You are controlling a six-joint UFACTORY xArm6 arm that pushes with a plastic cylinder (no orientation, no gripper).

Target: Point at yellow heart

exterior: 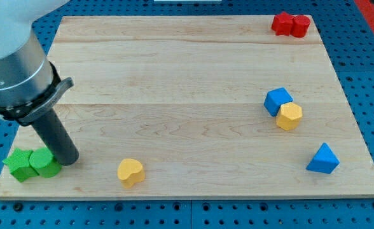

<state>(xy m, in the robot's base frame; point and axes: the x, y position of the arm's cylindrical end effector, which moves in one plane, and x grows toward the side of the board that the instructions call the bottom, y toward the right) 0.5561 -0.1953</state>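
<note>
Since the job is only to point at the yellow heart (130,172), what matters is the bearing from my tip (69,159) to it: the heart lies toward the view's right of my tip and a touch nearer the bench's bottom edge, near but clearly apart, with bare bench (187,83) between them.

- Yellow heart: close to the bench's bottom edge, left of centre, nothing touching it.
- My tip: down near the bench's bottom-left corner, just beside or touching the two green blocks (30,163), on their right side; can't tell contact for sure, rod covers the seam.
- Arm pose: rod slants down from the view's upper left, big grey housing over the left edge, but the rod really points straight down, the slant is only the view's.
- Hand: none fitted, plain rod, nothing to open or close, holding nothing.
- Judgement: a short slide right and slightly toward the bottom edge should do it. Stop short of the heart; risk is overshoot nudging it off the bottom edge.
- Other blocks sit well away on the right side: blue cube (278,101) touching a yellow hexagonal block (289,116), blue triangular block (322,159), red pair (290,24) at the top-right corner. No obstruction.
</note>
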